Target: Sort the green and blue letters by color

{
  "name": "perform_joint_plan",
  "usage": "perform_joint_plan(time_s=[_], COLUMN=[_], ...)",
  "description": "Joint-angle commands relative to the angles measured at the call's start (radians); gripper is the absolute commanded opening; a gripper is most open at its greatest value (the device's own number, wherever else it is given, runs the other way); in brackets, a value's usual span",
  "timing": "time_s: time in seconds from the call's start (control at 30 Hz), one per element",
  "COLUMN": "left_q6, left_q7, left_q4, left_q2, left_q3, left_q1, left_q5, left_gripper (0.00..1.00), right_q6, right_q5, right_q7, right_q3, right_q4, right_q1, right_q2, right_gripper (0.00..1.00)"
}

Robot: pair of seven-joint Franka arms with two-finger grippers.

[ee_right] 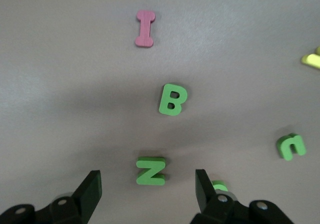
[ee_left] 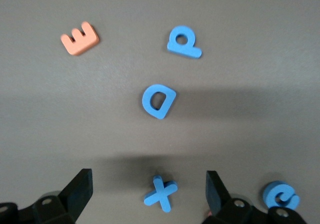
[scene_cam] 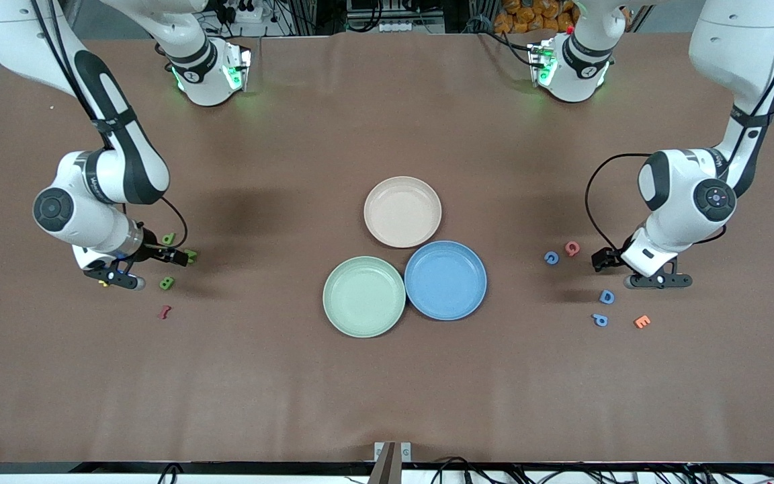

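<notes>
Left claw (ee_left: 146, 191) hangs released low over the brown cloth-covered surface (scene_cam: 387, 376) at the left arm's end, its dark fingers spread to either side of the small blue foam X (ee_left: 161, 194) without touching it; the right claw (ee_right: 147, 191) hangs low too at the right arm's end, closing around the small green foam N (ee_right: 150, 171). Nearest the front camera at the left arm's end lie the orange foam E (scene_cam: 641, 322) and the blue foam P (scene_cam: 600, 320), then the blue foam D (scene_cam: 607, 296), and farther off the blue foam G (scene_cam: 551, 257) just beside the pink foam Q (scene_cam: 572, 249). At the right arm's end the dark red foam I (scene_cam: 164, 311) lies nearest, then the green foam B (scene_cam: 166, 283), with the green foam P (scene_cam: 168, 238) farthest; a green foam u (ee_right: 291, 146) and a yellow foam piece (ee_right: 311, 59) show in the right wrist view. In the middle, three shallow round plates touch one another, all holding nothing: the pale green plate (scene_cam: 363, 296) nearest, the blue plate (scene_cam: 445, 279) beside it, the pale pink plate (scene_cam: 402, 211) farthest. Every letter lies well apart from the plates, with wide bare cloth between them and along the front edge.
</notes>
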Motion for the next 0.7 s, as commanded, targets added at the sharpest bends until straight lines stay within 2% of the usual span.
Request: perform_joint_plan(time_s=[0.0,0.4,0.67], left_q6=[0.059,0.110,0.136], left_q7=[-0.017,-0.017,-0.019], left_q4=[-0.046,-0.106,-0.141], left_q2=[0.011,0.009,0.003], left_q3=[-0.005,-0.004,-0.005], left_q1=[0.005,0.003,0.000], left_q5=[0.014,0.014,0.014], left_gripper=[1.00,1.00,1.00], right_q6=[0.075,0.118,0.179], right_q5=[-0.019,-0.020,-0.065], right_q7=[0.037,0.037,0.044], right_q3=[0.006,0.004,0.003], right_q4=[-0.042,-0.065,-0.102], right_q1=[0.005,0.026,0.028], right_q2=[0.017,0.036,0.043], right_gripper=[0.84,0.80,0.79])
